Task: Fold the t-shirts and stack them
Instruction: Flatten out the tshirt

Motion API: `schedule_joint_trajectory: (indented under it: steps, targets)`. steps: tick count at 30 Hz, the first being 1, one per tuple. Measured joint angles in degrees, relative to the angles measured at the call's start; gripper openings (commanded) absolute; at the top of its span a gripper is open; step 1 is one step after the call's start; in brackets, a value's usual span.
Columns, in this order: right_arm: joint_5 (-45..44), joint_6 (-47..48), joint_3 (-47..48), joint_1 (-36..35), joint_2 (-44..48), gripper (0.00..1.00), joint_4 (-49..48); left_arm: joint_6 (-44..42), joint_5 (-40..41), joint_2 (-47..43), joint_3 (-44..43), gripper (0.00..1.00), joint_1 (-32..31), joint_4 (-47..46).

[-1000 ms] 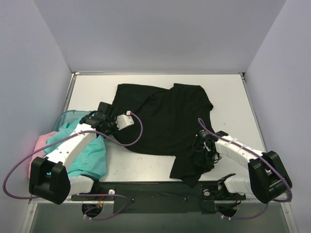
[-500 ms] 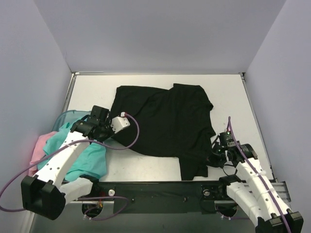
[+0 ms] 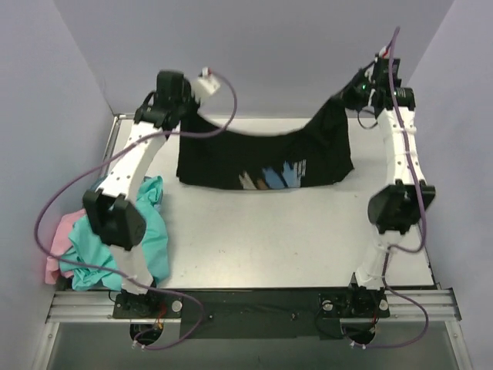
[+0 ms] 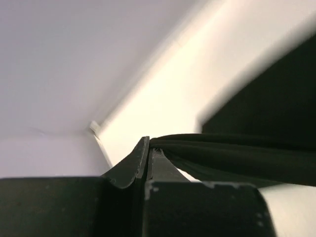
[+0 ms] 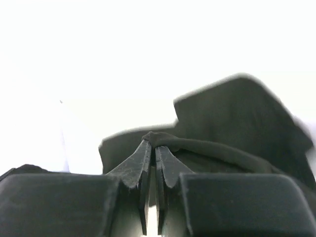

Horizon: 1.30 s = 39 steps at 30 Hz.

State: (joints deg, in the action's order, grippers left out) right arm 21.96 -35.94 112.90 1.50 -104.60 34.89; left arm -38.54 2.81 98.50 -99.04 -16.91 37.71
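Top view: the black t-shirt [image 3: 231, 158] hangs spread between the two arms over the far part of the bench [image 3: 277, 247]; its top edge sags in the middle; its small blue-and-beige print [image 3: 273, 176] faces the camera near the lower hem; whether that hem touches the bench cannot be told. The left gripper [image 3: 187, 114] holds one upper corner and the right gripper [image 3: 344, 96] the other. The teal t-shirts [image 3: 150, 231] and the pink t-shirt [image 3: 52, 243] lie crumpled in a heap at the left near edge, unfolded.

Left wrist view: the left gripper [image 4: 149, 146] is clenched on a bunched edge of the black t-shirt [image 4: 237, 158], which runs off to the right.

Right wrist view: the right gripper [image 5: 152, 144] is clenched on a pinch of the black t-shirt [image 5: 232, 123]; the cloth drops away beyond it.

Assessment: early stage; the first shirt is spread out but not folded; no folded stack is visible; every shirt remains to be folded and stacked.
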Motion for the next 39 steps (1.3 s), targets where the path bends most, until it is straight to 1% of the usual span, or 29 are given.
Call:
schedule_joint_trajectory:
  steps: [2, 3, 4, 5, 6, 7, 8, 10, 11, 12, 14, 18, 20, 22, 24, 27, 29, 30, 31, 35, 37, 39]
  targets:
    - [1.1, -1.9, 20.9, 1.1, -14.7, 0.00, -4.9, 0.8, 1.0, 12.0, -19.3, 0.00, 0.8, -4.1]
    - [1.6, -3.7, 29.2, 1.9, -20.2, 0.00, -8.4, 0.9, 1.5, 18.1, -29.8, 0.00, 1.0, -5.8]
    - [1.7, -6.0, 31.9, 2.7, -22.6, 0.00, -14.3, 0.9, 1.9, 23.9, -39.7, 0.00, 1.2, -7.1]
    - [1.4, -8.2, 29.3, 3.9, -21.9, 0.00, -20.8, 0.7, 2.4, 28.7, -49.1, 0.00, 1.4, -8.0]
    - [0.5, -9.3, 25.2, 4.9, -19.7, 0.00, -25.8, 0.5, 2.8, 31.8, -54.9, 0.00, 1.4, -9.0]
    - [-0.6, -10.0, 22.3, 6.3, -17.1, 0.00, -28.2, 0.2, 3.0, 32.5, -56.2, 0.00, 1.5, -12.2]
    - [-1.4, -10.0, 22.5, 7.5, -15.7, 0.00, -29.7, -0.3, 3.0, 30.9, -54.4, 0.00, 1.7, -15.1]
    - [-1.7, -10.0, 28.8, 9.9, -15.1, 0.00, -33.3, -1.9, 2.4, 24.5, -45.0, 0.00, 1.7, -22.1]
    - [-1.7, -10.1, 31.8, 10.8, -14.9, 0.00, -36.4, -2.7, 2.1, 22.5, -42.9, 0.00, 1.7, -23.7]
    - [-1.6, -10.2, 33.0, 11.4, -13.7, 0.00, -39.7, -3.4, 1.7, 21.7, -42.6, 0.00, 1.7, -25.2]
    - [-1.4, -10.3, 31.9, 12.2, -9.4, 0.00, -43.8, -4.5, 1.4, 21.4, -45.3, 0.00, 1.8, -26.4]
    - [2.2, -10.3, 23.2, 13.6, 0.5, 0.00, -46.7, -5.7, 0.9, 21.3, -49.2, 0.00, 2.5, -26.4]
    - [5.4, -9.3, 17.2, 14.4, 4.8, 0.00, -45.6, -6.6, 0.2, 19.0, -45.7, 0.00, 3.2, -26.3]
    - [8.0, -6.6, 9.0, 14.6, 9.2, 0.00, -41.6, -7.8, -0.7, 14.4, -37.0, 0.00, 3.8, -25.2]
    - [9.2, -2.8, 0.7, 14.4, 13.5, 0.00, -35.6, -8.9, -1.7, 9.9, -28.2, 0.00, 4.2, -23.7]
    - [8.7, 4.2, -16.5, 12.5, 22.5, 0.00, -23.7, -10.9, -3.4, 3.3, -14.8, 0.00, 4.8, -17.4]
    - [7.4, 7.7, -28.7, 10.0, 29.8, 0.00, -16.1, -12.0, -4.5, -0.5, -6.4, 0.00, 5.0, -12.7]
    - [7.2, 8.6, -33.2, 8.7, 32.8, 0.00, -13.2, -12.4, -4.9, -2.1, -2.6, 0.00, 5.0, -11.2]
    - [6.5, 9.8, -41.2, 6.7, 37.8, 0.00, -10.7, -13.0, -5.5, -4.4, 3.0, 0.00, 5.0, -8.5]
    - [6.4, 10.3, -61.8, 2.4, 51.1, 0.00, 1.5, -14.2, -6.7, -10.2, 19.3, 0.00, 4.9, -1.2]
    - [6.0, 9.5, -68.5, 2.3, 54.5, 0.00, 6.0, -14.5, -7.0, -12.0, 26.6, 0.00, 4.6, 1.9]
    - [5.9, 8.7, -73.9, 2.3, 55.8, 0.00, 9.9, -14.6, -7.2, -13.0, 32.7, 0.00, 4.5, 4.7]
